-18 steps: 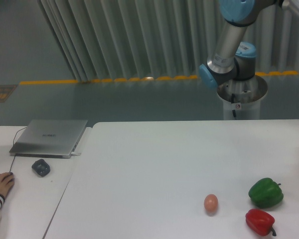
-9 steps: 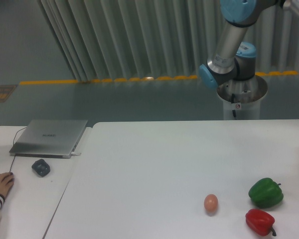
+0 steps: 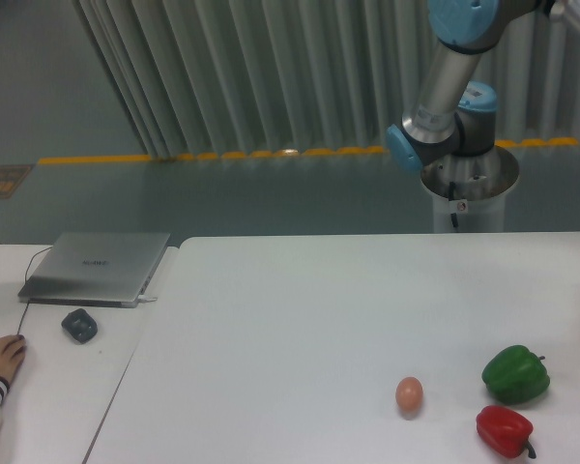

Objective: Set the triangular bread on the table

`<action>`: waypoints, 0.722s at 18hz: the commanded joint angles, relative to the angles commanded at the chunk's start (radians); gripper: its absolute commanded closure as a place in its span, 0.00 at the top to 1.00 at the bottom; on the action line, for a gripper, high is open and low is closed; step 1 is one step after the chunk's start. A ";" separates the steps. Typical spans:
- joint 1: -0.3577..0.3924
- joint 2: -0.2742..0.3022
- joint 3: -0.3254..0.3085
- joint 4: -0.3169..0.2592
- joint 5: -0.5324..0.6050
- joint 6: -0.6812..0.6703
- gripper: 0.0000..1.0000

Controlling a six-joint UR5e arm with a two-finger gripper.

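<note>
The triangular bread is out of view. The large white table (image 3: 300,319) fills the lower right of the camera view. Only the arm's base and lower links (image 3: 443,116) show behind the table's far edge at the upper right; the arm runs out of the top of the frame. The gripper itself is out of view.
A small tan egg (image 3: 409,394), a green bell pepper (image 3: 515,375) and a red bell pepper (image 3: 504,431) lie near the table's front right. On the smaller desk at the left are a closed laptop (image 3: 97,267), a dark mouse (image 3: 79,325) and a person's hand (image 3: 0,358).
The arm's upper link has hardly moved. The things on the table have not moved.
</note>
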 joint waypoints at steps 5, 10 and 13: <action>-0.002 0.006 0.043 -0.072 0.000 -0.044 0.03; -0.002 0.006 0.103 -0.145 -0.003 -0.045 0.02; -0.003 0.014 0.141 -0.193 -0.020 -0.046 0.02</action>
